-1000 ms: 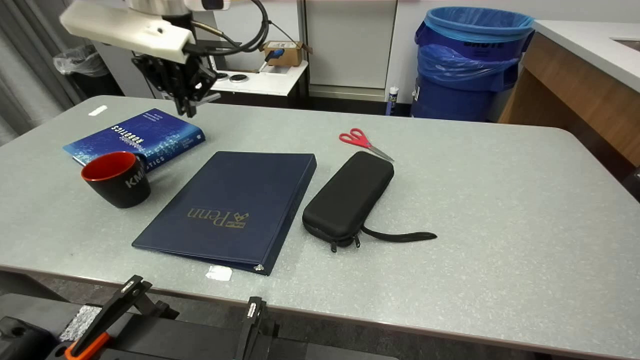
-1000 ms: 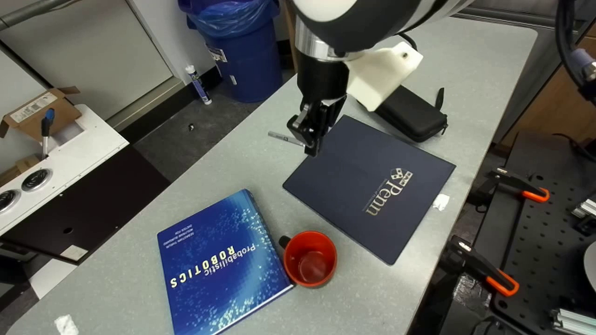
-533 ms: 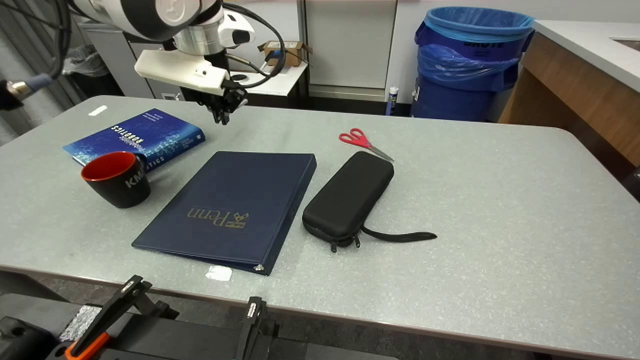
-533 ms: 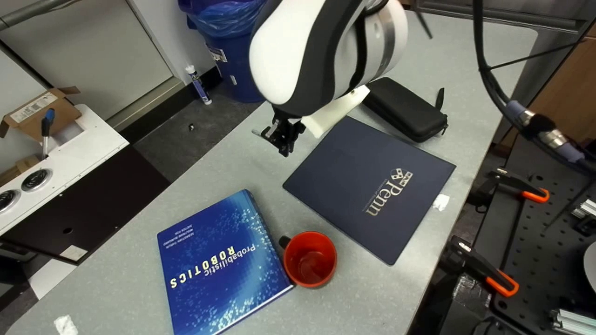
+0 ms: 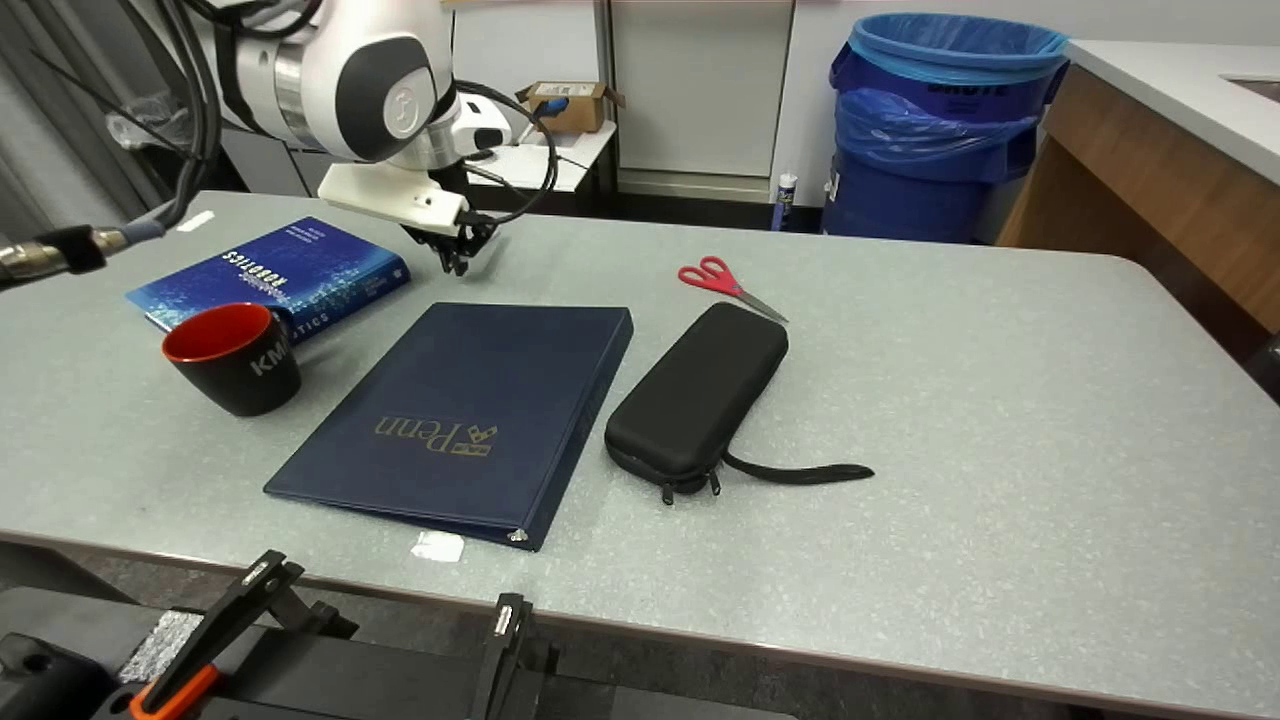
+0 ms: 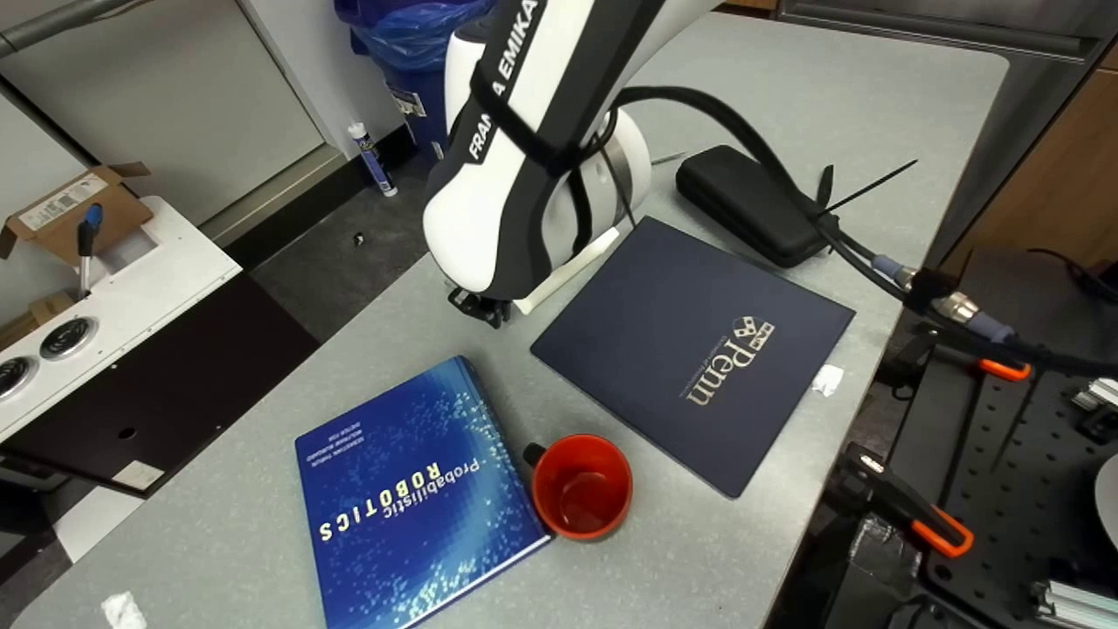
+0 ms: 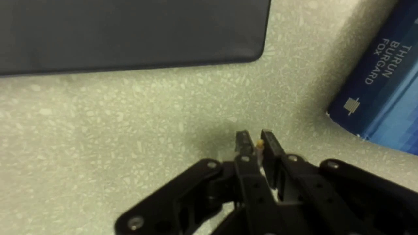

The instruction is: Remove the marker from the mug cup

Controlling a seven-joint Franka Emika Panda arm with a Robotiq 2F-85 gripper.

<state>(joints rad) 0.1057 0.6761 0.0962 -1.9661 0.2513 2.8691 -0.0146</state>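
The black mug cup (image 5: pixel 240 388) with a red inside stands upright against the book; its inside (image 6: pixel 583 489) shows no stick. My gripper (image 7: pixel 255 138) is shut on a thin pale stick with a yellow-orange end, the marker (image 7: pixel 259 148), seen between the fingertips in the wrist view. It does not look red. In both exterior views the marker is hidden or too small to make out. The gripper (image 5: pixel 457 266) is low over the table, beyond the folder's far edge and beside the book's corner, apart from the mug. It also shows under the arm (image 6: pixel 493 316).
A blue book (image 5: pixel 300 265) lies beside the mug. The dark blue folder (image 5: pixel 450 400) lies between the mug and the black zip pouch (image 5: pixel 700 390). Red-handled scissors (image 5: pixel 715 275) lie beyond the pouch. White scraps (image 5: pixel 438 546) lie near the table edge.
My gripper has come down toward the table and shifted from over the folder's far corner to the gap by the book, still holding the marker. The mug, book and folder have not moved.
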